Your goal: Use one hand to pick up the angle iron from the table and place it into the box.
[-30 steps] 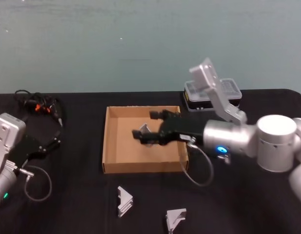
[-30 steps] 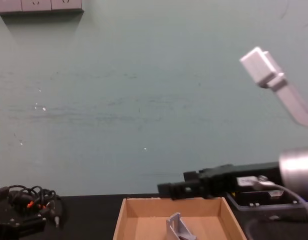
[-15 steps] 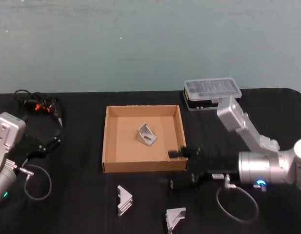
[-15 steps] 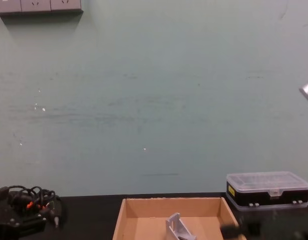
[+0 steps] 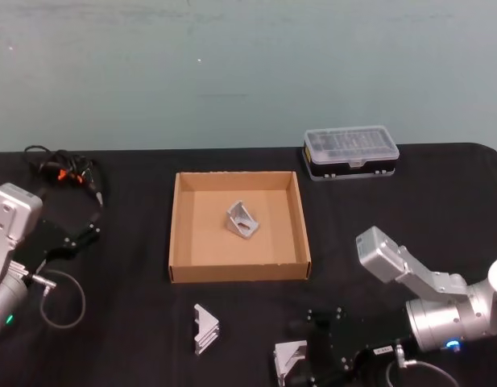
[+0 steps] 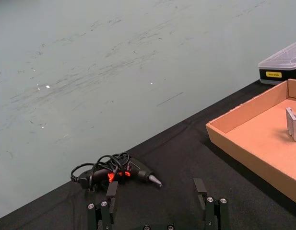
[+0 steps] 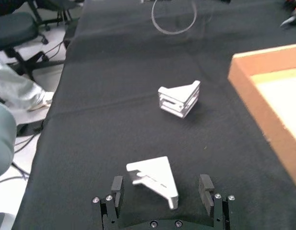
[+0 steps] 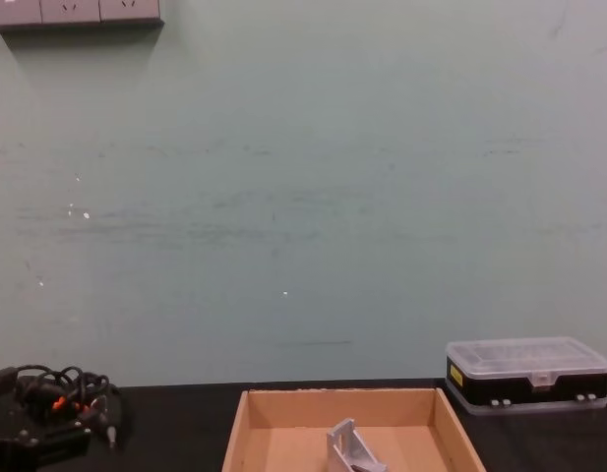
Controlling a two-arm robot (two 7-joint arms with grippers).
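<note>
One silver angle iron (image 5: 242,219) lies inside the brown cardboard box (image 5: 177,234) at mid-table, also seen as the angle iron (image 8: 354,447) in the box (image 8: 342,401) from the chest. Two more lie on the black table in front of the box: the left angle iron (image 5: 205,329) and the right angle iron (image 5: 287,359). My right gripper (image 5: 303,352) is open at that right one. In the right wrist view this angle iron (image 7: 155,178) sits between the spread fingers of the right gripper (image 7: 161,186), touching neither. My left gripper (image 6: 156,191) is open and holds nothing, parked at the table's left.
A black case with a clear lid (image 5: 350,151) stands behind the box's right corner. A black tool with tangled cable (image 5: 64,173) lies at the far left. The other loose angle iron (image 7: 179,99) lies beyond my right gripper, with the box wall (image 7: 263,112) beside it.
My right gripper left an angle iron in the box, drew back over the front wall and came down open around the right-hand iron at the table's front. The left arm stayed put.
</note>
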